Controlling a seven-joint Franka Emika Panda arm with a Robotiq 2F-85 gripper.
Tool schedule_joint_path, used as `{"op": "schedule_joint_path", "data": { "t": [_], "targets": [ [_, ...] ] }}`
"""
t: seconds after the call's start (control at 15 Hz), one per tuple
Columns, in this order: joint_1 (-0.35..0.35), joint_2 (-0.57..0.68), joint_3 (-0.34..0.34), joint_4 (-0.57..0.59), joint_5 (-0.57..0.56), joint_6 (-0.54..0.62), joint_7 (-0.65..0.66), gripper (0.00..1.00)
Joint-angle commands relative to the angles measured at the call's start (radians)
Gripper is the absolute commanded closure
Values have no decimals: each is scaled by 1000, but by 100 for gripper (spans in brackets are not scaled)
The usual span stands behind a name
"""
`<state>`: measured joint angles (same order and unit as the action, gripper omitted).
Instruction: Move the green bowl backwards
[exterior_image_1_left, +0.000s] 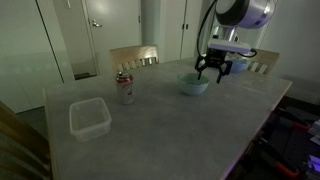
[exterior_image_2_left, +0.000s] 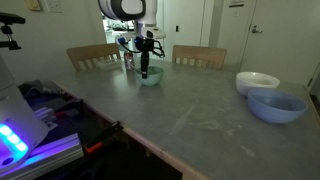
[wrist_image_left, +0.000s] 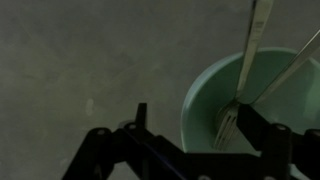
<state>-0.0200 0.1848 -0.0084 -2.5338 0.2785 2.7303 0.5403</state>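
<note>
Grasp step, I think: bowl (exterior_image_1_left: 193, 85) sits upper right of frame on the table (exterior_image_1_left: 160, 135), and in the wrist view it fills the right side with a fork (wrist_image_left: 228, 120) inside. Gripper (exterior_image_1_left: 212, 68) hangs just over it, jaws spread and gripping nothing, seemingly straddling the near rim. Next I'd drop, pinch the rim, then drag it back slowly so the fork doesn't tip out.
</note>
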Motion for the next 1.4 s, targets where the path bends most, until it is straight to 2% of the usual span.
{"op": "schedule_joint_path", "data": {
  "t": [0.0,0.13,0.2,0.47,0.6,1.33],
  "targets": [
    [4,54,-20,18,1,26,-53,32],
    [2,68,-24,21,5,31,-71,43],
    [2,73,-28,21,4,32,-75,61],
    [5,79,-38,24,-2,35,-87,89],
    [10,76,-41,24,-8,38,-83,99],
    [63,113,-45,91,-61,32,-12,99]
  ]
}}
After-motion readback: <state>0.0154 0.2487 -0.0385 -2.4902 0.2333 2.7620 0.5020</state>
